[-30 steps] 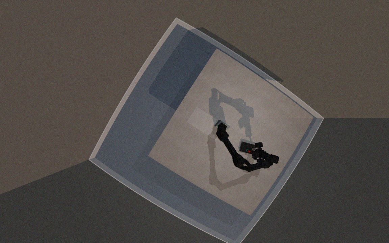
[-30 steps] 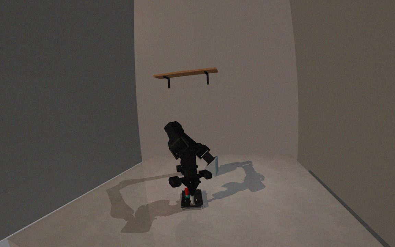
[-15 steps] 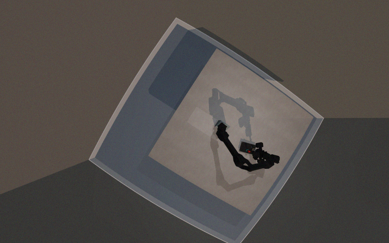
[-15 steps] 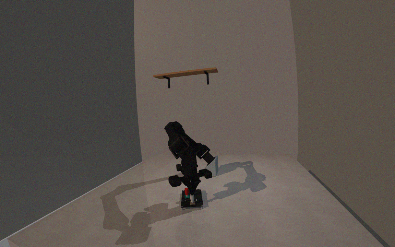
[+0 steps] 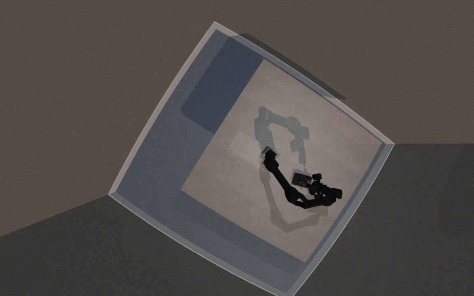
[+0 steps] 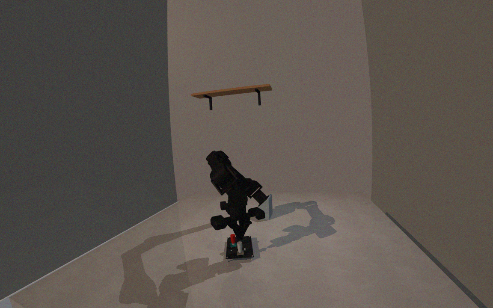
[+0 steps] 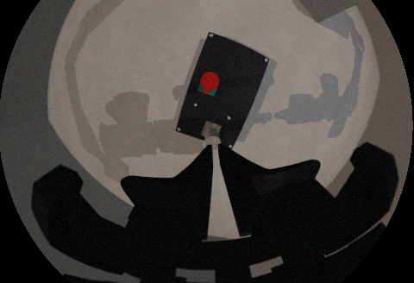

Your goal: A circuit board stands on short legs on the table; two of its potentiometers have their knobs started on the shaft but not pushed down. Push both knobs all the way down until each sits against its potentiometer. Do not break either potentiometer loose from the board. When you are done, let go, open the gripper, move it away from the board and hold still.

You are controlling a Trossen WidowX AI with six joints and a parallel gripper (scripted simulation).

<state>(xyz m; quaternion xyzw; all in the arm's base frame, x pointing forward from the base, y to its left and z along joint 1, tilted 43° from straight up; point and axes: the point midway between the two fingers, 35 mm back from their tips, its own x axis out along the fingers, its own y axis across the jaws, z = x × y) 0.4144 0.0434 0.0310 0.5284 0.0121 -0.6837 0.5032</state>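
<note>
A black circuit board (image 5: pixel 296 179) (image 6: pixel 247 249) (image 7: pixel 243 73) stands on short legs. A red knob (image 5: pixel 303 184) (image 6: pixel 233 238) (image 7: pixel 210 80) stands upright over a teal potentiometer (image 6: pixel 233 245) (image 7: pixel 212 92). A light grey knob (image 6: pixel 239 246) (image 7: pixel 212 141) stands over a tan potentiometer (image 6: pixel 239 253) (image 7: pixel 208 126) near the board's short edge. How far down either knob sits is too small to tell. My gripper (image 6: pixel 240 238) (image 7: pixel 214 147) points down and is almost shut, a thin gap between its tips and nothing held. Its tips are right by the grey knob's top; whether they touch it I cannot tell.
The arm's base mount (image 5: pixel 270 151) (image 6: pixel 267 208) (image 7: pixel 329 2) stands on the table beyond the board. Small pale parts (image 7: pixel 195 104) (image 7: pixel 228 117) sit on the board between the potentiometers. A wooden shelf (image 6: pixel 233 91) hangs on the far wall.
</note>
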